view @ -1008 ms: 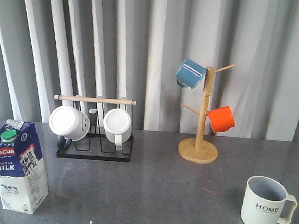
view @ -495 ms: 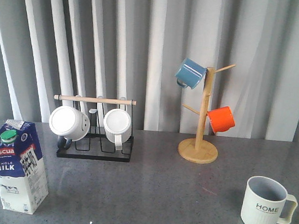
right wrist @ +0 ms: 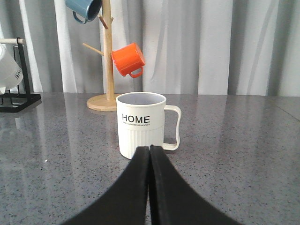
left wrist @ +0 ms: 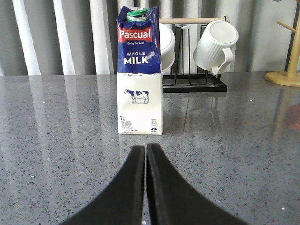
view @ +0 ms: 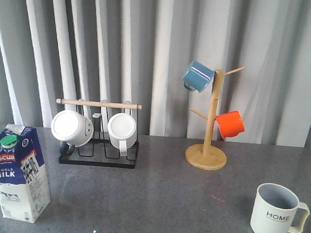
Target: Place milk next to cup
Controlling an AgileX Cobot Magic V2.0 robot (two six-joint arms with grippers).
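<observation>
The milk (view: 19,172), a blue and white gable-top carton with a green cap, stands upright at the front left of the grey table. It also shows in the left wrist view (left wrist: 139,70), straight ahead of my left gripper (left wrist: 146,146), which is shut and empty, a short way from the carton. The cup (view: 277,212), a cream smooth mug marked "HOME", stands at the front right with its handle to the right. In the right wrist view the cup (right wrist: 140,124) sits just beyond my right gripper (right wrist: 149,147), which is shut and empty. Neither gripper shows in the front view.
A black rack (view: 98,144) with a wooden bar holds two white mugs (view: 72,127) at the back left. A wooden mug tree (view: 210,125) at the back right carries a blue mug (view: 198,76) and an orange mug (view: 230,123). Grey curtains hang behind the table.
</observation>
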